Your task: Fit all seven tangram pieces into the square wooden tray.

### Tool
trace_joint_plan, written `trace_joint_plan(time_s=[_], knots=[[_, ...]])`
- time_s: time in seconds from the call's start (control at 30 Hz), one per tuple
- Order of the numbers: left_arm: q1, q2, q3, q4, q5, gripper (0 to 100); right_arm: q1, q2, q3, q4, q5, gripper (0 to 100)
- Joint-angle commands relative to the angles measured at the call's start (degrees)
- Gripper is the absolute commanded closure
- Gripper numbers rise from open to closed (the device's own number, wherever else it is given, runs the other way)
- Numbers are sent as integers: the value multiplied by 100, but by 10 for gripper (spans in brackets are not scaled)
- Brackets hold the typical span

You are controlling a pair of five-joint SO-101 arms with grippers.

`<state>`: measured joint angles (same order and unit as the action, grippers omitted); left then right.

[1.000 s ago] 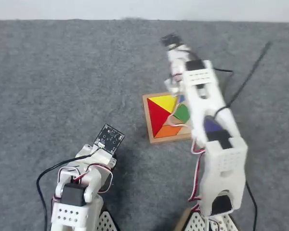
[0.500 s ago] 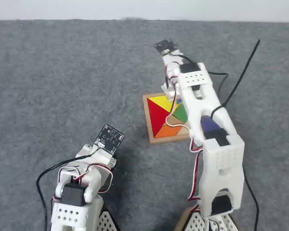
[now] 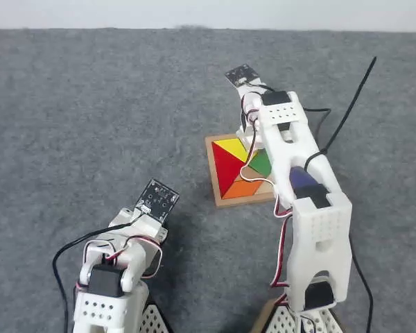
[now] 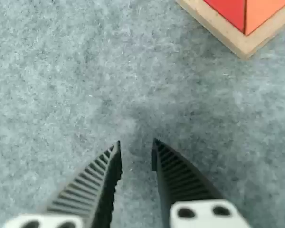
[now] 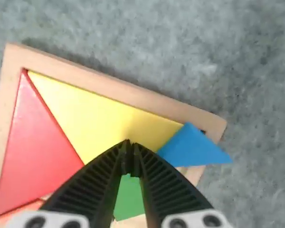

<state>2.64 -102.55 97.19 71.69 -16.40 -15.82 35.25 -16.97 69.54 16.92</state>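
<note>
The square wooden tray (image 3: 214, 173) (image 5: 109, 84) lies mid-table under the right arm. It holds a yellow triangle (image 5: 99, 118) (image 3: 234, 147), a red triangle (image 5: 35, 152) (image 3: 224, 170), an orange piece (image 3: 244, 188) and a green piece (image 5: 128, 198) (image 3: 262, 164). A blue triangle (image 5: 192, 147) lies askew across the tray's corner, its tip past the rim. My right gripper (image 5: 129, 145) is shut and empty above the yellow triangle, beside the blue one. A purple piece (image 3: 304, 179) shows right of the tray, partly hidden by the arm. My left gripper (image 4: 136, 145) stands slightly open over bare carpet.
Grey carpet covers the table. The tray's near corner (image 4: 237, 40) lies ahead of the left gripper. Black cables (image 3: 347, 111) trail right of the right arm. The left arm's base (image 3: 111, 291) sits at the front left.
The right arm's wrist has shifted a little left and nearer over the tray's far side. The left arm has kept still.
</note>
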Motion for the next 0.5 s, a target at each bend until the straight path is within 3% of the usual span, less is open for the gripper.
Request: trace_joint_plan(time_s=[0.0, 0.27, 0.37, 0.47], knots=[[-44, -70, -75, 26, -62, 902, 22, -532, -44, 127, 176, 992], [-44, -70, -75, 26, -62, 902, 92, -2431, 1459, -989, 9, 992], [-44, -70, -75, 26, -62, 902, 303, -2404, 1407, -1305, -563, 992], [-44, -70, -75, 26, -62, 902, 514, -1807, 835, -1112, -624, 992]])
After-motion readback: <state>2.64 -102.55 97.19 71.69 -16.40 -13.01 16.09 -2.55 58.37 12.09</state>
